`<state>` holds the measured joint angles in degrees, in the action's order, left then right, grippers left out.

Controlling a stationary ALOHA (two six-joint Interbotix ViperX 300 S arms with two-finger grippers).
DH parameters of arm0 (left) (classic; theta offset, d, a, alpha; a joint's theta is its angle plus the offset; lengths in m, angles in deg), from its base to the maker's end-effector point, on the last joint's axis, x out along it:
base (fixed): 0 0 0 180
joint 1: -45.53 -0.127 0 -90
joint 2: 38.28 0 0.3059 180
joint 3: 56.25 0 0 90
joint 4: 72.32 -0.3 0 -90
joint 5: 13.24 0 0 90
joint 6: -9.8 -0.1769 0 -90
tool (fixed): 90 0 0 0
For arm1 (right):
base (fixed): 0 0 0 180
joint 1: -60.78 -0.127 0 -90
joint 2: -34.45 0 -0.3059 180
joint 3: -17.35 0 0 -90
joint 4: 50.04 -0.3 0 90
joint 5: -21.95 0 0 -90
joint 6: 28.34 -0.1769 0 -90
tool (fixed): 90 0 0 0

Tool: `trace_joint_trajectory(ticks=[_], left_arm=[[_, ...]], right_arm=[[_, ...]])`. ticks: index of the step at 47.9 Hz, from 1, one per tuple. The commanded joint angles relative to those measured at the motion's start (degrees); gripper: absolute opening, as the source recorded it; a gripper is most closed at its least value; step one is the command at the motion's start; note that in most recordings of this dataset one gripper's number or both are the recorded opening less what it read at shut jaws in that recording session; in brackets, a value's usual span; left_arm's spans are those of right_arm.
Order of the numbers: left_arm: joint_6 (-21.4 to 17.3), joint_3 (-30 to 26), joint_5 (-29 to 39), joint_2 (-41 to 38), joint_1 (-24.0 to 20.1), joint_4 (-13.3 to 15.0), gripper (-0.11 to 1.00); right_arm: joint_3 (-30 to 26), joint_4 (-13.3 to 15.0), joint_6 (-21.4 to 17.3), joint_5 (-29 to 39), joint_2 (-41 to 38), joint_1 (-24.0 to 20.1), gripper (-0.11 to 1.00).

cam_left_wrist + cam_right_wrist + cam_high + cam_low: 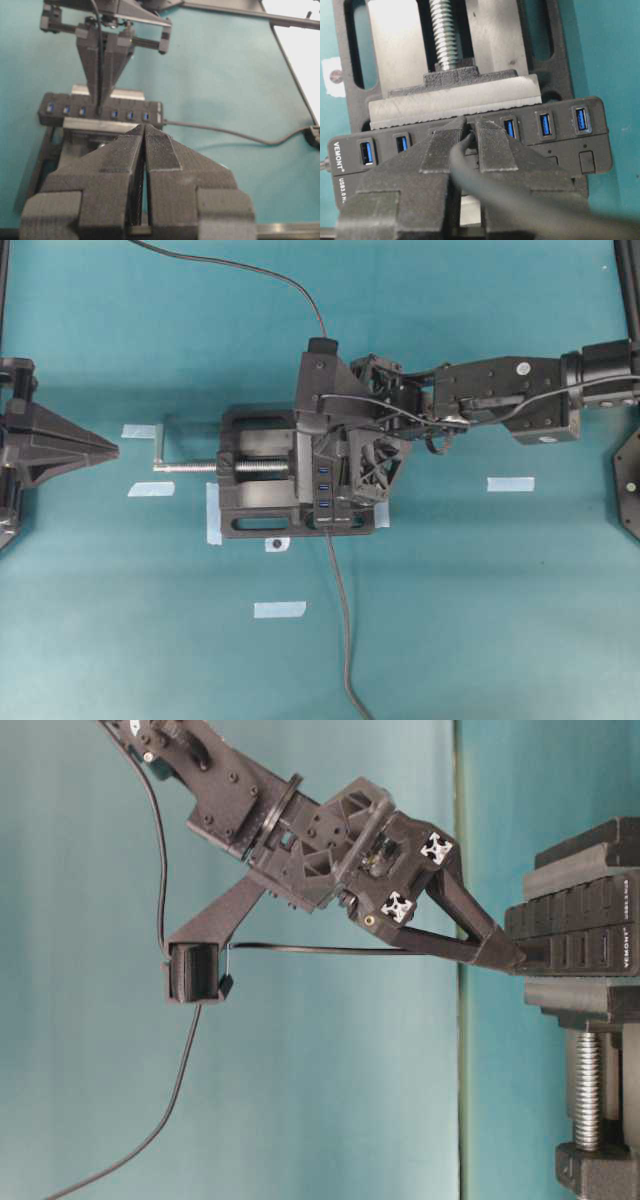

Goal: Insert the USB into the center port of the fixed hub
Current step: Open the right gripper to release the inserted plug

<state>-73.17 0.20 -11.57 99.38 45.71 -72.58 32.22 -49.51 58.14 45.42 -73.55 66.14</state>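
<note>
The fixed hub [560, 135] is a long black bar with blue slots, clamped in a black vise [258, 490]. My right gripper [470, 127] is shut on the USB [471, 136], whose small black plug is pinched between the fingertips right at the hub's centre slot. How deep the plug sits is hidden by the fingers [492, 150]. Its thin dark cable [300, 949] trails back from the tips, which touch the hub face [580, 935]. My left gripper [145, 131] is shut on nothing, well left of the vise [105, 450].
The vise's silver screw and crank [165, 445] stick out toward the left gripper. The hub's own thicker grey cable [340, 610] runs to the front edge. Several blue tape strips [510, 484] lie on the teal table.
</note>
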Motion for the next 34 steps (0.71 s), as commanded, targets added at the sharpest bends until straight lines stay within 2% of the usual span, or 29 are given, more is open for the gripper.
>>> trace_joint_trajectory(ticks=[1,10,17,24,34], left_arm=[[0.1,-0.8,-0.6,-0.3,0.1,-0.1,0.00],[-0.2,-1.3,-0.8,-0.3,0.1,-0.1,0.00],[-0.2,-1.1,-0.8,-0.2,0.1,-0.1,0.00],[-0.1,-1.2,-0.8,-0.2,0.1,-0.1,0.00],[-0.1,-1.4,-0.8,-0.2,0.1,-0.1,0.00]], right_arm=[[-0.3,-0.2,0.1,-1.2,1.0,-0.2,0.06],[-0.1,-0.2,0.2,-3.6,1.8,-0.2,0.06],[-0.1,-0.2,0.0,-3.7,1.9,-0.2,0.12],[-0.1,-0.2,-0.1,-4.0,2.1,-0.2,0.32],[-0.3,-0.3,-0.9,-3.6,2.3,0.0,0.75]])
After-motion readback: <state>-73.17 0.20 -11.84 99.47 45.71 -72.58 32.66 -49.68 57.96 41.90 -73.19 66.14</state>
